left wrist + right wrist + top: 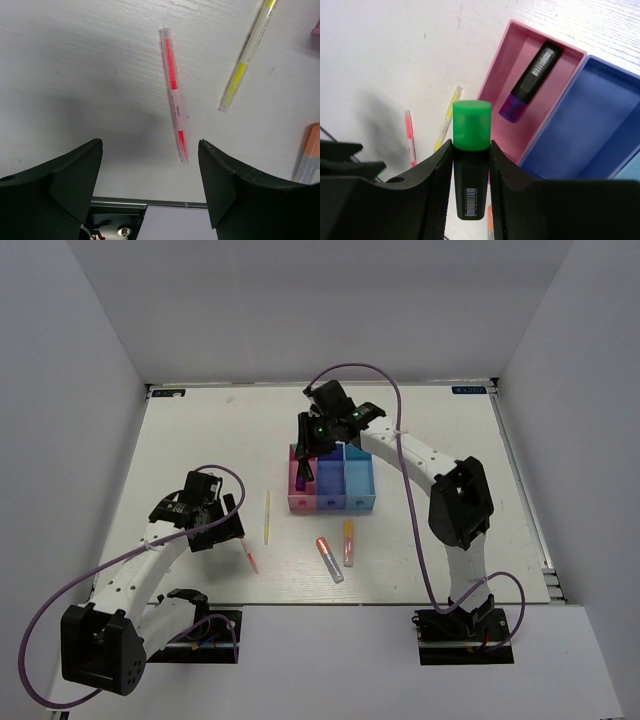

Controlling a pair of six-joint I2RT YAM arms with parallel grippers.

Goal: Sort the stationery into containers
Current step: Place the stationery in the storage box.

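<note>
The green marker (472, 150) is showing a bright green end on a black body with a white barcode. The pink bin (496, 80), dark blue bin (592, 135) and teal bin (361, 482) are standing out against the white table (200, 440). A purple marker (531, 82) is showing black above purple.

4 pens (330, 560) on tbl (200, 430) before bins (332, 503).

Table (200, 430): white, wood-grained, mid-frame.
Bins (331, 503): joined row of pink, blue and teal, centre.
Yellow pen (267, 516): left of bins.
Pink pen (248, 558): lower left of centre.
Red marker (329, 559): grey-ended, below bins.
Orange marker (348, 541): just right of red marker.
</note>
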